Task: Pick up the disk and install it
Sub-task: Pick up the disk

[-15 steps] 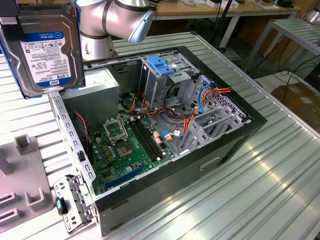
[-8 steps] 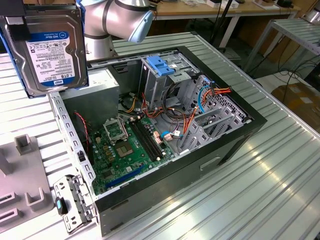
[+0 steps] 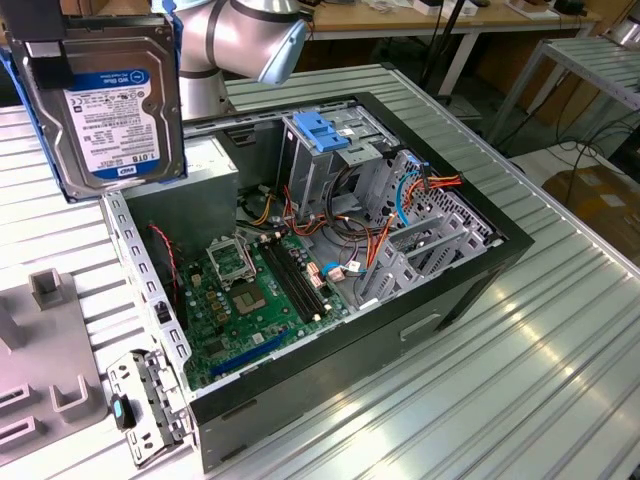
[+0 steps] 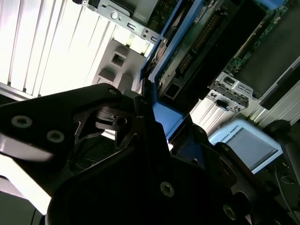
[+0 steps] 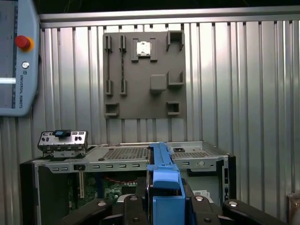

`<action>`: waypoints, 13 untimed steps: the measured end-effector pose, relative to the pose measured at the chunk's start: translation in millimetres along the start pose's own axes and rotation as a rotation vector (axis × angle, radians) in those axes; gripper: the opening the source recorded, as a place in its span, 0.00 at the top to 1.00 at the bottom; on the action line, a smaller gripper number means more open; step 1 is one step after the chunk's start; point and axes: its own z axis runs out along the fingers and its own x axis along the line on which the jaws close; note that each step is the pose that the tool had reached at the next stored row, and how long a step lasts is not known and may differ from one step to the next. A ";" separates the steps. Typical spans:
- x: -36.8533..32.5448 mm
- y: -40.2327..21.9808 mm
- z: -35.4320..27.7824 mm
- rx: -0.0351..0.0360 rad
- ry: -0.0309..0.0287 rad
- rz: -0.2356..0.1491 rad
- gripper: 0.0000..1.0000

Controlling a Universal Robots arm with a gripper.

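One disk (image 3: 105, 100) pinched edge-on in our pincer (image 5: 165, 206), we reckon its long axis runs straight down below the fingers

a ribbed metal table (image 3: 540, 380) carries an open computer case (image 3: 440, 320); a grey slotted plate (image 3: 50, 370) lies flat beside it. a small metal bracket (image 3: 150, 405) rests near the case's corner.

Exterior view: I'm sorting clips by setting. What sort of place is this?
Probably a robotics lab or workshop: an open computer case on a ribbed metal table, a robot arm, the disk held aloft, workbenches behind.
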 end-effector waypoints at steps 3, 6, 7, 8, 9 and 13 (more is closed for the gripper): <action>0.4 -9.2 0.7 0.0001 -0.0001 0.000 0.63; 0.4 -19.7 1.6 0.0001 0.0000 0.000 0.63; 0.3 -23.4 1.7 0.0000 0.0004 0.001 0.63; 0.3 -25.3 1.9 0.0000 0.0006 0.001 0.63; 0.3 -27.2 2.0 0.0000 0.0007 0.001 0.63; 0.1 -35.8 2.7 0.0001 0.0022 0.002 0.63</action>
